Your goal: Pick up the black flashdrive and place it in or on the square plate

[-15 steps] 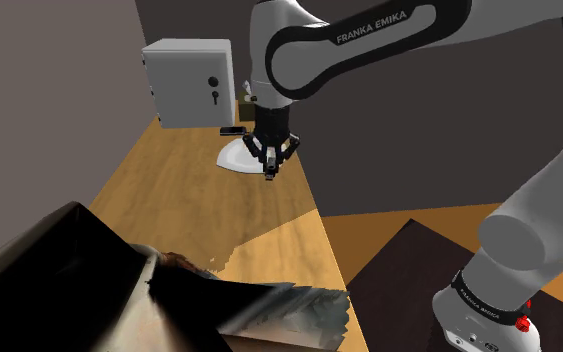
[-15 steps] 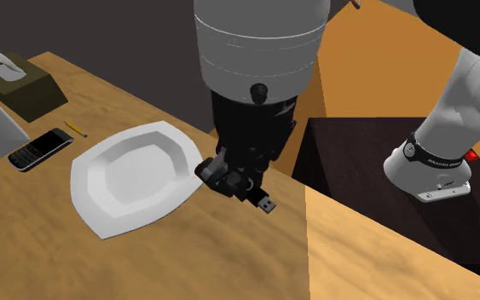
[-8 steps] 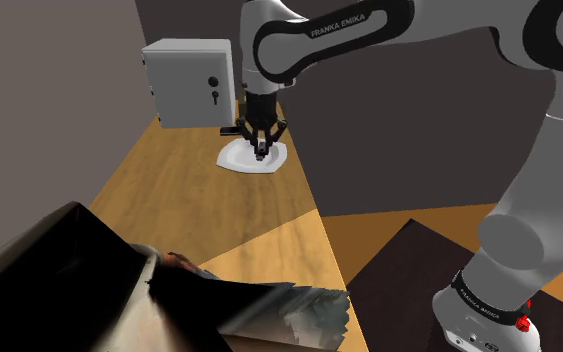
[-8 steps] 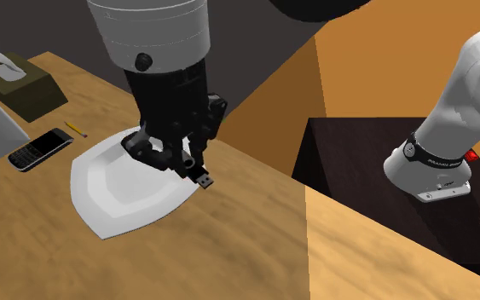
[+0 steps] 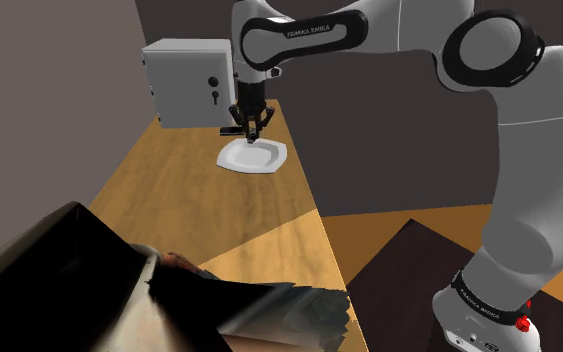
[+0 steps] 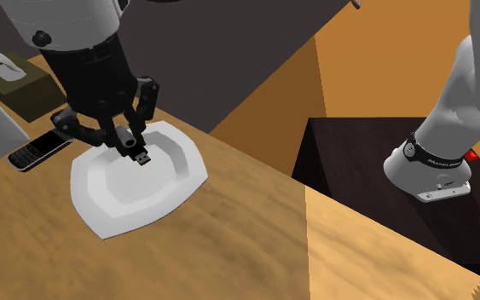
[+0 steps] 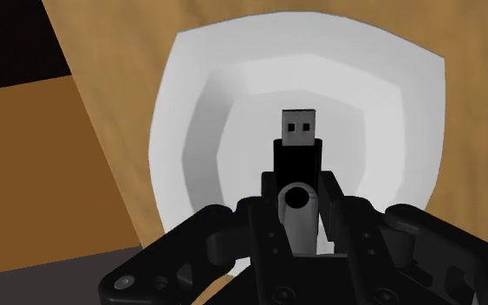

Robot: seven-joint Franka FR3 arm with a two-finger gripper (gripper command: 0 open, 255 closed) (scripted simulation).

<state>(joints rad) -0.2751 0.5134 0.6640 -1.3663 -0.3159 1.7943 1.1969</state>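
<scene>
The black flashdrive [image 7: 300, 139] is a short, dark stick ending in a grey metal plug with two small square holes. It is clasped at its body end between the fingers of the gripper [image 7: 298, 186], plug end pointing away from the hand and down toward the square plate [image 7: 233, 87]. In the second exterior view the flashdrive [image 6: 141, 157] hangs at a slant over the plate's shallow well, toward the plate's far side, and looks clear of its surface. The square plate [image 6: 144, 194] is plain white, with blunted corners, a broad sloping rim and a flat middle. It lies level on the wooden tabletop [image 6: 229, 247].
</scene>
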